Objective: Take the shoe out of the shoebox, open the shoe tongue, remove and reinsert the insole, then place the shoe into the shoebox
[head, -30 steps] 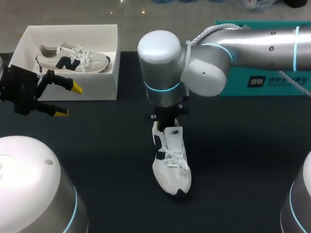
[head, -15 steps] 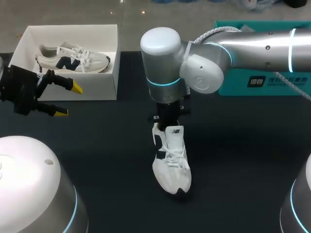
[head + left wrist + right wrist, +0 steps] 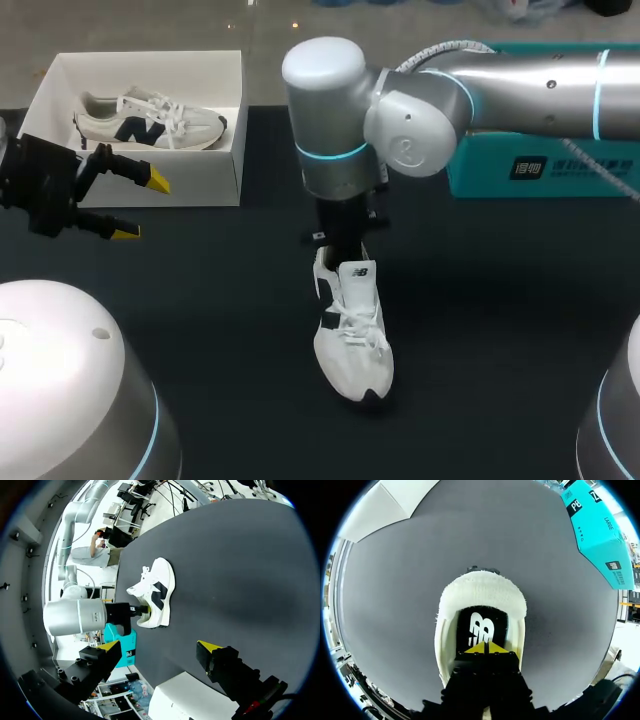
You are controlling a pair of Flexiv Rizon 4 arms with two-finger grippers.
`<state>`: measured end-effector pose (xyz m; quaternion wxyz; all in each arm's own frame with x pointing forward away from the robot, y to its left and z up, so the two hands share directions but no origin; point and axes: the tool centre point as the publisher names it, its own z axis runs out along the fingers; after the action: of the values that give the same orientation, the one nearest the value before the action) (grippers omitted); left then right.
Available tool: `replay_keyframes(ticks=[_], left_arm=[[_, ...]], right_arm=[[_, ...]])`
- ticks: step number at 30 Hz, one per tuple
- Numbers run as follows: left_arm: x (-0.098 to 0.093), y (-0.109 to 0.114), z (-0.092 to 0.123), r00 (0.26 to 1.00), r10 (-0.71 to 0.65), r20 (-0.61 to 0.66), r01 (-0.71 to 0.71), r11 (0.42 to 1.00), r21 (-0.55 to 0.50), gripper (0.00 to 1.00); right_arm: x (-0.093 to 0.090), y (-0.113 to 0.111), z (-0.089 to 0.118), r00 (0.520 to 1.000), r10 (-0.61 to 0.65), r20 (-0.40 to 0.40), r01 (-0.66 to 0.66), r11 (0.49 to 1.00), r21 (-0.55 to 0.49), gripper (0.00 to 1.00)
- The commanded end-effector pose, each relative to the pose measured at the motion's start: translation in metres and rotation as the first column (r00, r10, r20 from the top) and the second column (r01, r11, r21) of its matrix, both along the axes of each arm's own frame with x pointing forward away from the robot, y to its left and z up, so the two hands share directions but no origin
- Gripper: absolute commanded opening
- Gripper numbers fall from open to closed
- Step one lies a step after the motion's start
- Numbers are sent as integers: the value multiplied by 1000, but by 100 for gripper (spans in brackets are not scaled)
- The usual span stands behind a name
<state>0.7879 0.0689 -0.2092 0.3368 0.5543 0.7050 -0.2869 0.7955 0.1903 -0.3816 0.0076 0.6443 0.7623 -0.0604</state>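
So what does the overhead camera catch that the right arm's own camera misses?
Only overhead: a second shoe lying in the shoebox, and the left jaws, open near it. Only the wrist camera: the insole inside the white shoe, just ahead of the closed right jaws. Both: that shoe on the dark table and the teal box.

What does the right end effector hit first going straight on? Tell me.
The white shoe: the right end effector points into its opening, at the dark logo patch inside. Contact is unclear.
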Motion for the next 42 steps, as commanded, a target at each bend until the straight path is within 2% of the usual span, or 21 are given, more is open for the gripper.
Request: replay_keyframes(ticks=[1,7,20,21,23,25,27,28,34,35,42], left_arm=[[0,-1,1,1000,1,-1,-1,1000,5,100],[0,-1,1,1000,1,-1,-1,1000,5,100],[0,-1,1,1000,1,-1,-1,1000,5,100],[0,-1,1,1000,1,-1,-1,1000,5,100],[0,-1,1,1000,1,-1,-1,1000,5,100],[0,-1,1,1000,1,-1,-1,1000,5,100],[0,-1,1,1000,1,-1,-1,1000,5,100],[0,-1,1,1000,1,-1,-1,1000,5,100],[0,-1,1,1000,1,-1,-1,1000,5,100],[0,-1,1,1000,1,-1,-1,1000,5,100],[0,-1,1,1000,1,-1,-1,1000,5,100]], right_arm=[[-3,-7,9,1000,6,-1,-6,1000,8,0],[-12,-10,16,999,22,-35,-22,1000,0,0],[-24,-18,6,992,3,-125,-4,1000,-6,2],[-24,-18,6,992,3,-130,-4,1000,-6,19],[-25,-17,6,991,3,-134,-3,1000,-3,34],[-26,-16,8,991,2,-136,-3,1000,-2,45],[-27,-14,10,990,3,-139,-3,1000,-2,50],[-28,-14,11,990,4,-141,-4,1000,-2,55],[-30,-14,14,990,8,-142,-8,1000,0,96],[-30,-14,14,990,8,-143,-7,1000,1,100],[-31,-13,9,987,2,-158,-1,1000,5,100]])
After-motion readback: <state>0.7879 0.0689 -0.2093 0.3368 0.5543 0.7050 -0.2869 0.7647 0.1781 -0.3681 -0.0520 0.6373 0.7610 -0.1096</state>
